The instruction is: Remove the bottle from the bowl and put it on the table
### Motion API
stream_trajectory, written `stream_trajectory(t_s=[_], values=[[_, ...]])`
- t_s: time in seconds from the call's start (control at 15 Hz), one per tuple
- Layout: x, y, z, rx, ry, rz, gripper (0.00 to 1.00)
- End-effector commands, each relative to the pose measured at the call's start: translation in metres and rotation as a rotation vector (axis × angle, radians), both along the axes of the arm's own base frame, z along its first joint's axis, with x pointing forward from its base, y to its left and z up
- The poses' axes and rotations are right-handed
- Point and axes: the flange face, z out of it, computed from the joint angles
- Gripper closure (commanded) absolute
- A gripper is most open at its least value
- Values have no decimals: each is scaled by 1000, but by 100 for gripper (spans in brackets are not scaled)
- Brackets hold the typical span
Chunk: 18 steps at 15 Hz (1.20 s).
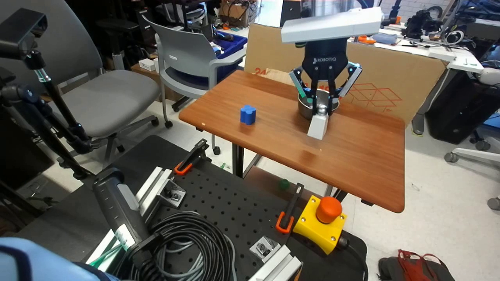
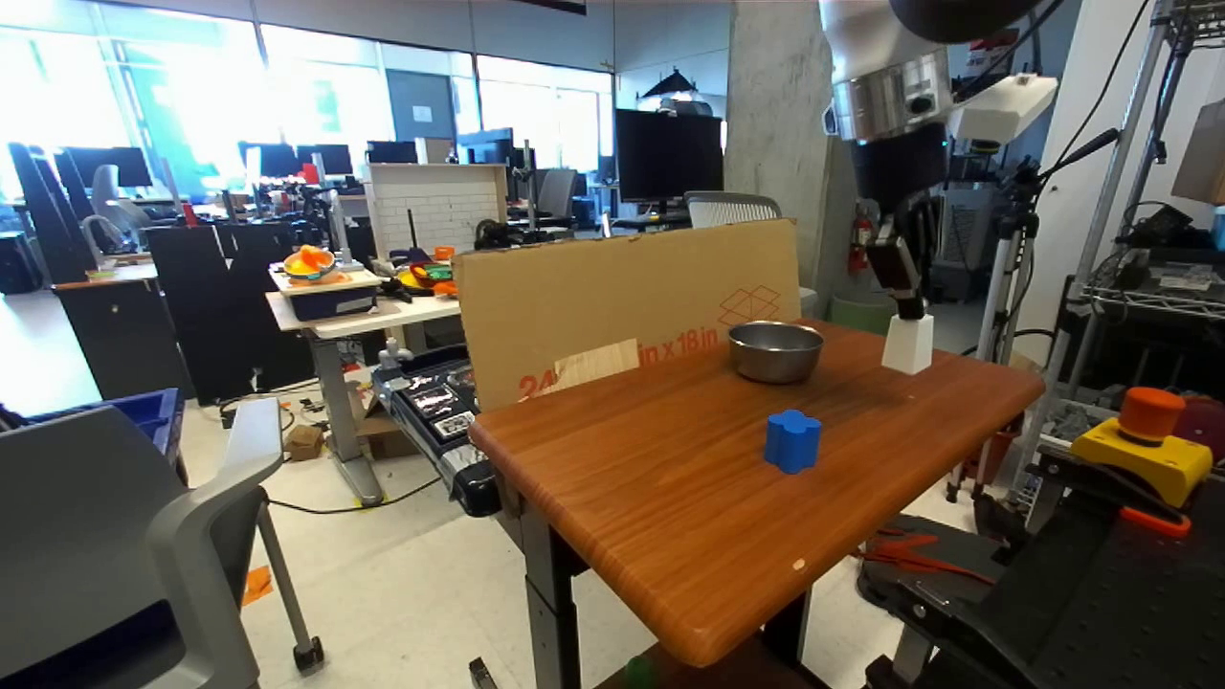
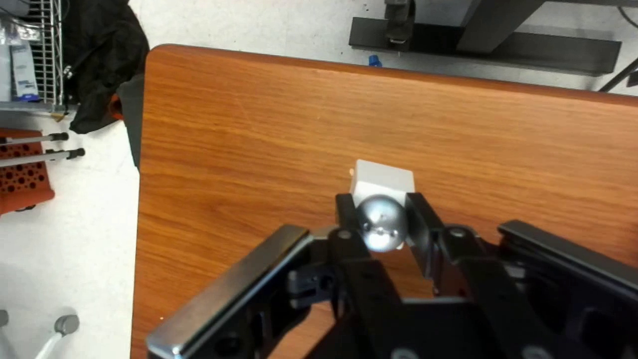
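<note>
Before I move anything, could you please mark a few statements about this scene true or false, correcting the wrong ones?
1. The gripper holds the white bottle by its silvery top. True.
2. The steel bowl and the blue block both stand on the table. True.
3. The white bottle is inside the steel bowl. False: it is outside, held by the gripper.
4. An orange-red button tops a yellow box. True.
5. The blue block touches the steel bowl. False: they stand apart.
</note>
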Motion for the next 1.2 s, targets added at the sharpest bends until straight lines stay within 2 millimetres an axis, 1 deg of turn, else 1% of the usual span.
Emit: stream_trajectory(t_s=[0.0,0.2,0.4,0.47,0.53,0.67,0.73,0.8,0.87,1.0,1.07,1.13], values=[[-8,-10,-21,-53,-33,39,93],[-10,-17,-35,-83,-28,40,93],[-11,-20,-43,-98,-13,37,93],[-11,-21,-44,-100,-4,33,68],[-11,-21,-45,-100,4,33,45],[-10,-21,-43,-93,11,32,41],[-10,-21,-41,-90,8,32,34],[-9,-20,-35,-84,6,38,28],[-9,-18,-26,-81,-1,50,19],[-12,-10,-4,-64,-9,59,7],[-14,-4,10,-2,-7,42,1],[-18,3,22,81,9,42,0]])
